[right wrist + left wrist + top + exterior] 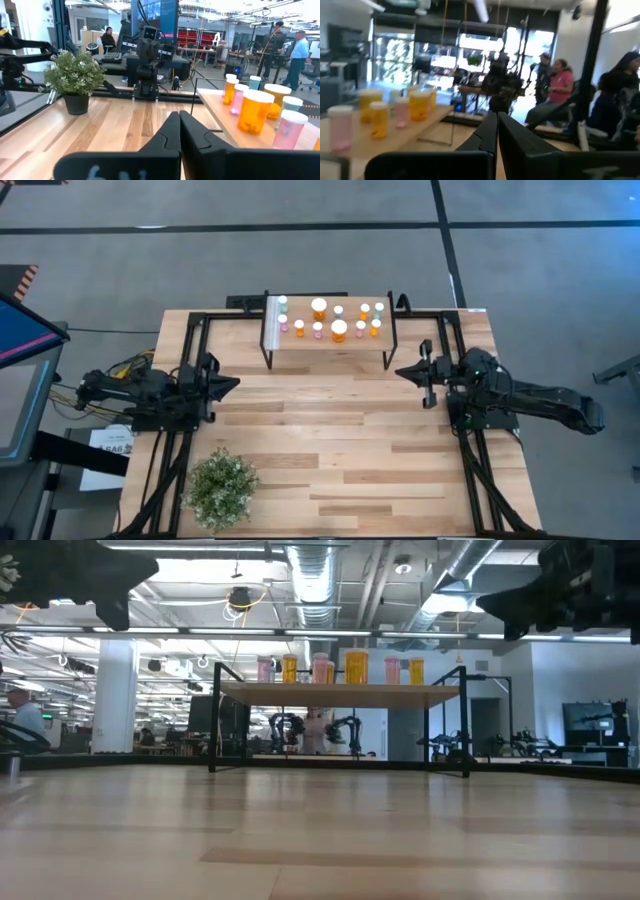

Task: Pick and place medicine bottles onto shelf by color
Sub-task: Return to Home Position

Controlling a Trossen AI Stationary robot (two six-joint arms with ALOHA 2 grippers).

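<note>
wooden shelf (310, 346) with bottles (339, 331), apart from left hand (232, 384), right hand (403, 371) (both closed, empty)

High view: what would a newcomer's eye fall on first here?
The white-capped medicine bottles, orange, pink and pale blue-green, clustered on the shelf at the far edge of the table. The left gripper and right gripper sit shut and empty at either side of the shelf. A bushy green plant stands at the near edge, left side.
</note>
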